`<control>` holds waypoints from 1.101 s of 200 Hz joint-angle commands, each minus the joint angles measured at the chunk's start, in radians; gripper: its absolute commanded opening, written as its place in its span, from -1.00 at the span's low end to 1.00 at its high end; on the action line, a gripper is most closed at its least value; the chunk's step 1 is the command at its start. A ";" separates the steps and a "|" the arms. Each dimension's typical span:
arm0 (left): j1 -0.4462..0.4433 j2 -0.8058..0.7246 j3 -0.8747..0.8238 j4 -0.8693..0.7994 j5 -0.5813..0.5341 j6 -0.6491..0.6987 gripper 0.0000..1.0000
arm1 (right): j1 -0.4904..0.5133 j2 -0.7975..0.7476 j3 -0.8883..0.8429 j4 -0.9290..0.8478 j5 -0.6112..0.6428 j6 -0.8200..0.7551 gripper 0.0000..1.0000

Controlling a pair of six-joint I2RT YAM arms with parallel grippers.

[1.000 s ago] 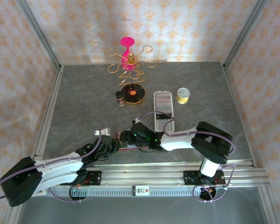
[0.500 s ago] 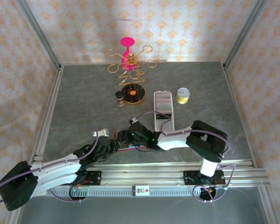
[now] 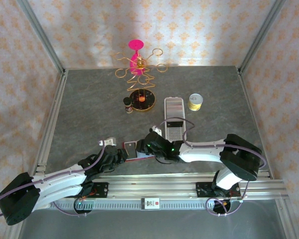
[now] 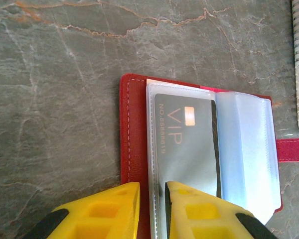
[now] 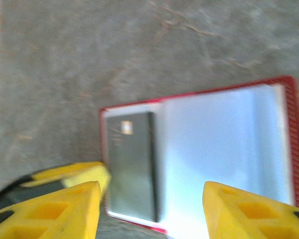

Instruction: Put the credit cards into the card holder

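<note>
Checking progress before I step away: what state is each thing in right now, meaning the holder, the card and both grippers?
card holder: lying open, snap tab undone.
VIP card: tucked inside a clear pocket of the holder.
left gripper: jaws nearly together, over the holder's edge.
right gripper: open wide above the holder, holding nothing.

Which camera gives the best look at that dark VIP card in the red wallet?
The left wrist view: the card lies sharp in a clear pocket of the open wallet, its lettering readable. The right wrist view shows it blurred; in the top view it is too small to tell.
</note>
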 commanded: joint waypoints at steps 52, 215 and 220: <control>0.002 0.005 -0.019 -0.087 -0.024 0.002 -0.52 | 0.007 0.064 0.006 -0.049 -0.012 -0.008 0.13; 0.002 0.031 -0.023 -0.066 -0.018 0.004 -0.53 | 0.008 0.070 0.008 0.093 -0.086 0.033 0.15; 0.002 0.031 -0.023 -0.064 -0.018 0.004 -0.53 | 0.008 0.071 0.009 0.094 -0.085 0.033 0.15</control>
